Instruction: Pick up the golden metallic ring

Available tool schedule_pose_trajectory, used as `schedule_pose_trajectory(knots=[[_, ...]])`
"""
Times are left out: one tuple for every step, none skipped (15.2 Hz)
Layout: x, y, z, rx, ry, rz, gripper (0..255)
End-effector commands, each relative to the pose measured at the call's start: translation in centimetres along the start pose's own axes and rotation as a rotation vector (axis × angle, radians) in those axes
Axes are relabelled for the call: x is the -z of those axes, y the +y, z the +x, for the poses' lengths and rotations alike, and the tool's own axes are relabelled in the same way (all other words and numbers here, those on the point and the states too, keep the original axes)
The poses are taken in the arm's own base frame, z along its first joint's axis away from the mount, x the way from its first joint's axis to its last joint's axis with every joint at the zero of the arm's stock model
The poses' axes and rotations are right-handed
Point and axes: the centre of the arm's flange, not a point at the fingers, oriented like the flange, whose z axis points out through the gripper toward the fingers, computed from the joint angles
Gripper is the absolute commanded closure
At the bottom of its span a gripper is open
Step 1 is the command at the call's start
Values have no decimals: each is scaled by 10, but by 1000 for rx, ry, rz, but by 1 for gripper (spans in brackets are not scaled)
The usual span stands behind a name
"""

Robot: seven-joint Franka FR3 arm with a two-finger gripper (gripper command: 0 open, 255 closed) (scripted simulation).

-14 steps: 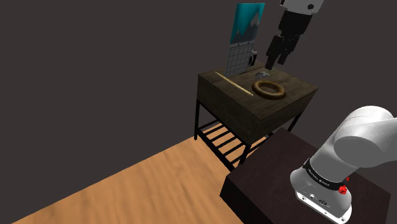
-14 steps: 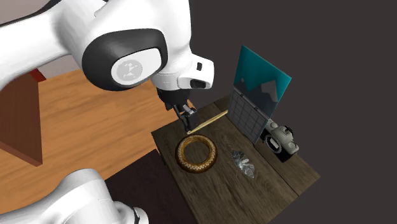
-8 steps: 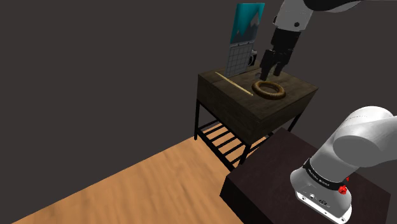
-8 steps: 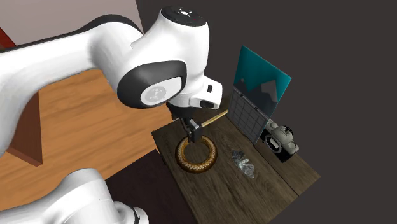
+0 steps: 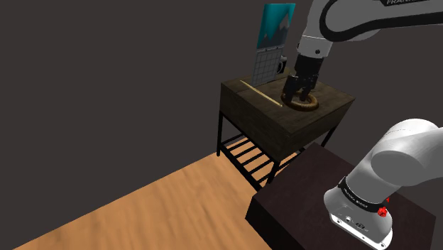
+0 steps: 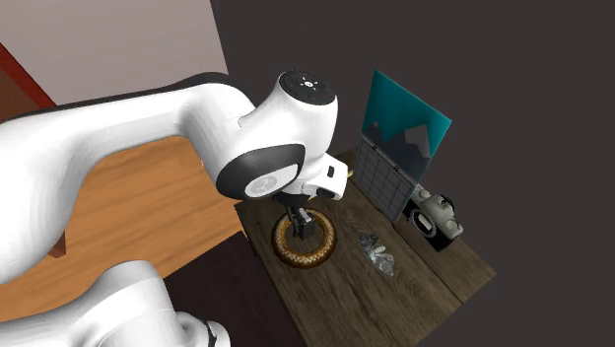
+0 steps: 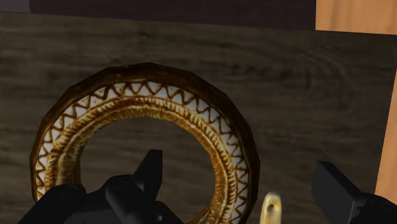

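Ring [image 5: 306, 106], golden-brown with a zigzag pattern along its band, is seen lying flat on the dark wooden table [image 5: 280, 126] in the upper right of the shoulder view. The gripper [image 5: 297, 93] is set low over it, and the white arm [image 5: 341, 18] is arched in from the top right corner.

In the wrist view the fingers [image 7: 150, 170] are held well apart, unclenched. One is placed over the ring's hole and the other outside it, over bare tabletop. The band lies between them and is not clasped. A small yellow piece [image 7: 271, 209] is seen between the fingers, just outside the band; it may be the end of the stick, but that cannot be settled from this view.

The thin pale stick [image 5: 260, 93] is laid on the table to the left of the ring in the shoulder view. A panel [image 5: 272, 35] with a blue picture above a grid is stood upright at the table's far edge.

In the second exterior view the ring is found at the frame's centre, partly covered by the arm. A crumpled clear thing [image 6: 376, 248] is seen to its right, and a camera [image 6: 434, 215] beyond that, beside the panel.

The stand [image 5: 298, 206] is shown at the shoulder view's lower right, with wooden floor [image 5: 142, 206] at the lower left.
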Motion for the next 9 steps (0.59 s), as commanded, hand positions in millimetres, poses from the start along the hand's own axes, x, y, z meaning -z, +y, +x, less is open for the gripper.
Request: schedule_pose_trajectory(knots=[[-11, 2, 2, 0, 0, 0, 0], [-14, 2, 2, 0, 0, 0, 0], [-14, 2, 2, 0, 0, 0, 0], [-14, 2, 3, 0, 0, 0, 255], [-14, 2, 2, 0, 0, 0, 255], [-14, 2, 2, 0, 0, 0, 255], [-14, 2, 2, 0, 0, 0, 255], [-14, 2, 2, 0, 0, 0, 255], [-14, 2, 2, 0, 0, 0, 255]])
